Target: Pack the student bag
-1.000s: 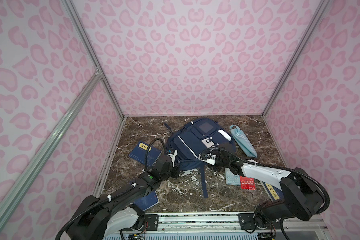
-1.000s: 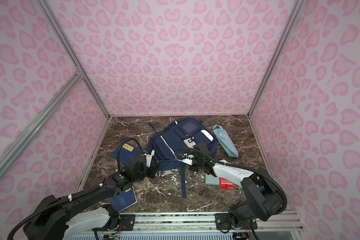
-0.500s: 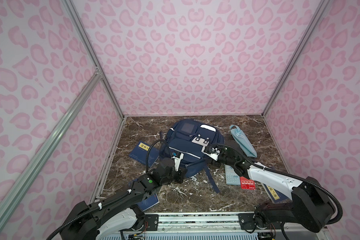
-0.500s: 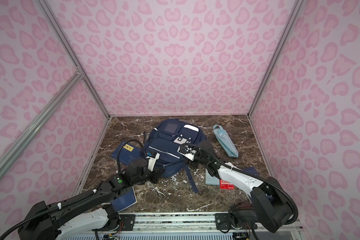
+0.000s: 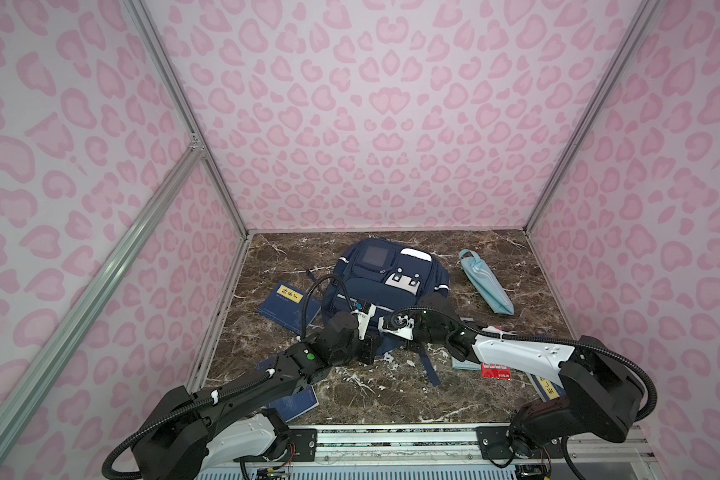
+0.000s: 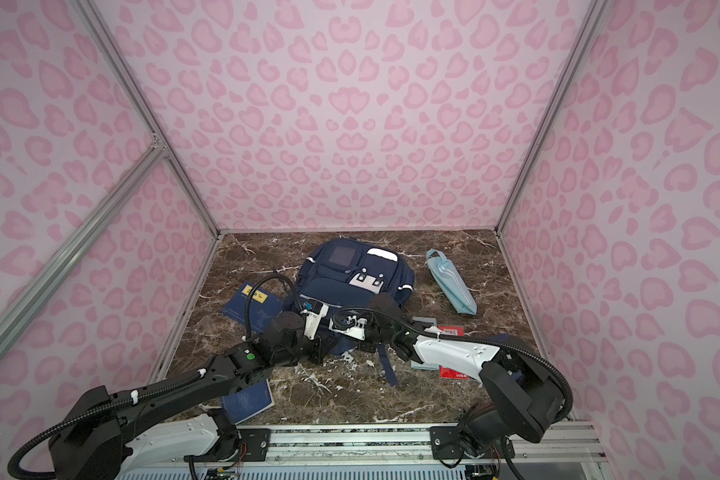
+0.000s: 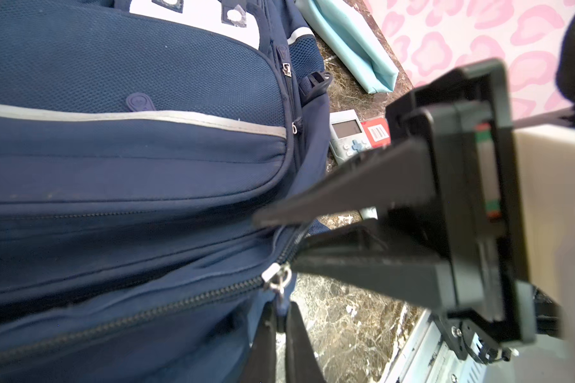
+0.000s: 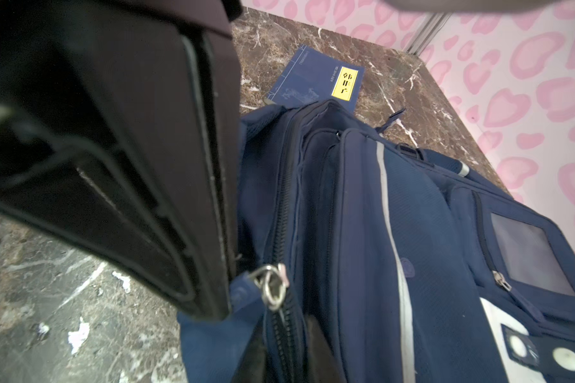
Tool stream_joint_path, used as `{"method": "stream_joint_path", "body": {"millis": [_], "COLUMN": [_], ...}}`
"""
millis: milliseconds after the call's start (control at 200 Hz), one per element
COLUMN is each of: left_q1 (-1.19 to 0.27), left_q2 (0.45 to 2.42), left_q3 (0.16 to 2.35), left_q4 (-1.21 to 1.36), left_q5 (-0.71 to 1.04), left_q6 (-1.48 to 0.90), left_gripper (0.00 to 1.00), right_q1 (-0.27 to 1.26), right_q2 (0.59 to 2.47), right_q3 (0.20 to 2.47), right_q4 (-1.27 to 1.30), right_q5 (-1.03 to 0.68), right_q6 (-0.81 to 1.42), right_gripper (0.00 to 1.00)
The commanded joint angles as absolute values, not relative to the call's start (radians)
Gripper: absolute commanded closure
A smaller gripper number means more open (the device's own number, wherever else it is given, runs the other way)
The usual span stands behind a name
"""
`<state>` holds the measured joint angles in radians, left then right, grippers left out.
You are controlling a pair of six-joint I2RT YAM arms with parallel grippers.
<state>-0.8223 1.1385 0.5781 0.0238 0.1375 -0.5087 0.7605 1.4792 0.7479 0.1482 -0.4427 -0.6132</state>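
Where the two arms meet: at the near end of the student bag [image 5: 387,297], with both grippers on one zip seam.
Left gripper [image 7: 282,318]: clenched on the zip pull [image 7: 277,277]; the pull's blue tab runs down between the dark fingers [image 7: 266,345].
Right gripper [image 7: 276,242]: jaws drawn together on a fold of navy fabric at the zip seam, just beside the pull and close to the left gripper.
Zip: its teeth run closed along the stretch visible in the left wrist view.
Student bag: lies front-up on the tabletop [image 5: 391,395], mid-width and toward the rear wall, with its white patch and clear window pocket facing up and a strap trailing toward the robot.
Left of the bag: a blue book with a yellow label [image 5: 285,305], its corner touching the bag.
Right of the bag: a light blue pouch [image 5: 485,286], lying apart from the bag.
Beneath the right arm: a small grey device with a screen [image 7: 347,136] beside a red pack [image 5: 495,370].
Beneath the left arm: a second blue book [image 5: 296,403] near the front rail.
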Motion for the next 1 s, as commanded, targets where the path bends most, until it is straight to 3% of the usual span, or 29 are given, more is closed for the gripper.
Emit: {"method": "stream_joint_path", "body": {"millis": [0,420,595,710,775,805,865,995], "left_q1": [-0.82,-0.571,-0.578,-0.682,-0.699,-0.7,-0.715,-0.764], "left_q2": [1.115,1.126,1.09,1.11,1.118,1.124,1.134,1.173], "left_q3": [0.584,0.484,0.505,0.569,0.581,0.59,0.605,0.643], "left_q4": [0.072,-0.03,-0.085,-0.066,-0.025,-0.014,0.0,0.02], "left_q5": [0.117,0.008,0.025,0.031,0.079,0.101,0.12,0.121], "left_q6": [-0.506,-0.57,-0.527,-0.559,-0.591,-0.6,-0.61,-0.634], "left_gripper": [0.97,0.97,0.97,0.97,0.97,0.97,0.97,0.97], "right_q1": [0.756,0.592,0.528,0.536,0.554,0.568,0.606,0.729], "right_q2": [1.474,1.34,1.361,1.347,1.301,1.277,1.237,1.262], "right_q3": [0.74,0.632,0.658,0.659,0.633,0.621,0.603,0.626], "right_q4": [0.124,0.102,0.085,0.104,0.134,0.144,0.174,0.198], "right_q5": [-0.394,-0.431,-0.344,-0.328,-0.35,-0.354,-0.354,-0.328], "right_q6": [-0.648,-0.713,-0.695,-0.631,-0.597,-0.585,-0.551,-0.518], "right_gripper": [1.0,1.0,1.0,0.72,0.48,0.41,0.35,0.38]}}
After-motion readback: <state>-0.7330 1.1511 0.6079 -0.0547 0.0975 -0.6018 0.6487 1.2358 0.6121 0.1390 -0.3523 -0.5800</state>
